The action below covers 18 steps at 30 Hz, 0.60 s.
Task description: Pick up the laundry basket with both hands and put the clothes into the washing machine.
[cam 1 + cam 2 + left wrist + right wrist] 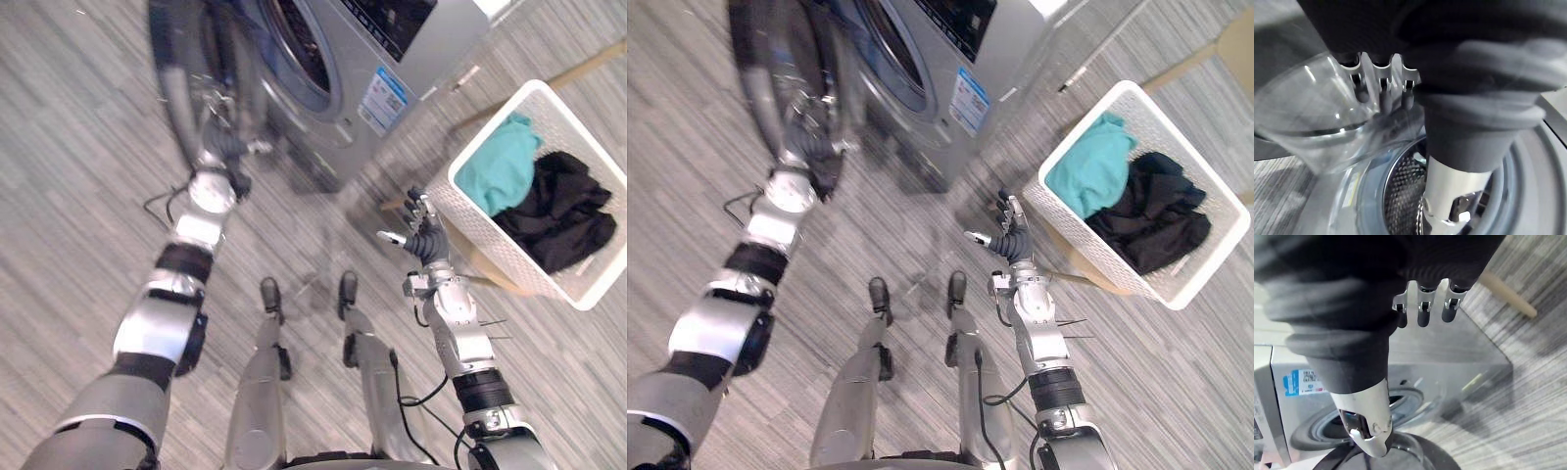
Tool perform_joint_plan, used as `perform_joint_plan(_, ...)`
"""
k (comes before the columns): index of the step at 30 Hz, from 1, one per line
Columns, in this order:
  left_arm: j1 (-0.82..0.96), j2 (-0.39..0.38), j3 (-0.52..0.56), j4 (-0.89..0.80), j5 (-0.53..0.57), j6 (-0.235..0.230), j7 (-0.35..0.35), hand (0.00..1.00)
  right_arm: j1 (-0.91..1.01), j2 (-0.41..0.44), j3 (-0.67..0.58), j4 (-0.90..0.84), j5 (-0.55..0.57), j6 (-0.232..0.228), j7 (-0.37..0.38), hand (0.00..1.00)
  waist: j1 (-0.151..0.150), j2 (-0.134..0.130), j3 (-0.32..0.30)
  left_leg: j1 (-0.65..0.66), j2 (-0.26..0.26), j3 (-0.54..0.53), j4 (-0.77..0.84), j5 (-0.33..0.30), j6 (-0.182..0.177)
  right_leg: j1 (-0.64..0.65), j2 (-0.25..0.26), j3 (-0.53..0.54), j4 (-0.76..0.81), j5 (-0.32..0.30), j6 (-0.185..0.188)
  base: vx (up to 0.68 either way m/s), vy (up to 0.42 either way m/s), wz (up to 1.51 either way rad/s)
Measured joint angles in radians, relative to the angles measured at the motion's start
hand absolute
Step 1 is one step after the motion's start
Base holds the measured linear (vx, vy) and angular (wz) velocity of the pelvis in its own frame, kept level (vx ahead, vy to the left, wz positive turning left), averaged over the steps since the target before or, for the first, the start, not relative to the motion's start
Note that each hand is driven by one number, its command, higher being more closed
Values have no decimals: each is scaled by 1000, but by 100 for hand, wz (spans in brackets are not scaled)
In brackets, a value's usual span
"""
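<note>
Right hand (428,245) is raised over the floor (88,196), just beside the near wall of the basket (468,217). Fingers (419,208) are straight and spread with the thumb out to the side, so the hand is open and holds nothing. Can't tell if the tips touch the basket wall.

Basket is white with lattice sides and stands tilted on a wooden frame (593,64), to the right of the washer (402,69). Inside are a teal cloth (500,166) at the end nearer the washer and a black cloth (560,211) touching it at the far end. Both lie loose and below the rim.

Left hand (221,137) is stretched forward at the washer's door (181,88). The door stands swung open to the left of the drum (306,41). This hand is blurred in the eye views. In the left wrist view it sits against the door's clear glass bowl, with the perforated drum past it. The hand is open and doesn't grip the door.

Washer is silver-grey, front-loading, with a blue-and-white label (384,98) on its front beside the opening. The drum looks dark inside, contents not clear. The clothes are in the basket and neither hand holds it.
</note>
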Motion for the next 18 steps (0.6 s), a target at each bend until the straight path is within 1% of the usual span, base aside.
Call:
perform_joint_plan(1, -16, 12, 1, 0, 0, 0, 6, 0, 21, -2, -6, -24, 2, -4, 0, 0, -1, -2, 1, -7, 2, 0, 0, 0, 0, -1, 2, 1, -12, 5, 1, 8, -23, -12)
perform_joint_plan(2, -37, 32, 8, 0, 0, 0, 12, 0, 58, -4, -17, -65, 4, -14, -1, 0, 1, -6, 3, -16, 5, 3, 0, 0, 0, -1, 7, 3, -32, 19, -6, 17, -19, -7)
perform_joint_plan(3, -40, 41, 32, 0, 0, 1, 14, 0, 89, -4, -22, -99, 6, -16, -1, 0, 3, -7, 3, -19, 8, 5, 0, 0, 0, 0, 10, 3, -42, 22, -8, 27, -21, -7)
perform_joint_plan(5, -40, 47, 56, -1, 1, 5, 15, 0, 124, -4, -29, -145, 7, -17, -1, 0, 9, -8, 4, -20, 14, 5, 3, -1, 0, 2, 15, 2, -45, 22, -9, 10, -7, -2)
perform_joint_plan(6, -40, 53, 88, -1, 0, 12, 19, 0, 150, -4, -30, -188, 7, -19, 0, 0, 11, -15, 7, -24, 21, 5, 17, -7, 7, 5, 19, 0, -46, 22, -9, 0, 0, 0)
perform_joint_plan(9, -39, 45, 132, -2, 0, 24, 34, 0, 192, -4, -44, -256, 7, -31, -2, 0, 19, -16, 8, -30, 28, 6, 50, -31, 8, 22, 23, -2, -58, 22, -9, 10, -5, 0)
perform_joint_plan(10, -39, 38, 146, -3, 0, 25, 35, 0, 202, -3, -46, -266, 7, -38, -3, 0, 24, -16, 9, -31, 30, 6, 61, -38, 8, 26, 24, -2, -59, 22, -9, 0, 0, 0)
perform_joint_plan(11, -31, 25, 162, -10, 0, 25, 36, 0, 220, 0, -52, -287, 6, -39, -4, 0, 36, -16, 9, -31, 34, 7, 84, -53, 6, 38, 25, -1, -62, 22, -9, 26, 1, -4)
perform_joint_plan(13, 29, 13, 187, -75, 0, 23, 35, 0, 222, 9, -58, -298, 5, -40, -4, 0, 44, -15, 10, -28, 41, 7, 116, -75, 4, 55, 28, 0, -62, 18, -8, 23, -7, -4)
perform_joint_plan(15, 155, -41, 194, -178, -2, 15, 34, 0, 228, 14, -83, -298, 3, -43, -9, 0, 66, -7, 14, -8, 42, 7, 132, -89, 2, 81, 28, 0, -61, 9, -11, 0, 0, 0)
perform_joint_plan(17, 246, -81, 194, -217, -5, 9, 33, 0, 230, 14, -83, -298, -2, -43, -13, 0, 71, -3, 15, 7, 42, 4, 131, -96, -5, 96, 28, -4, -55, 0, -13, 20, -13, 6)
perform_joint_plan(18, 302, -109, 194, -234, -7, 9, 33, 0, 231, 15, -83, -297, -5, -43, -15, 0, 72, -3, 15, 15, 41, 4, 130, -98, -5, 101, 27, -4, -50, -10, -8, 36, -19, 4)
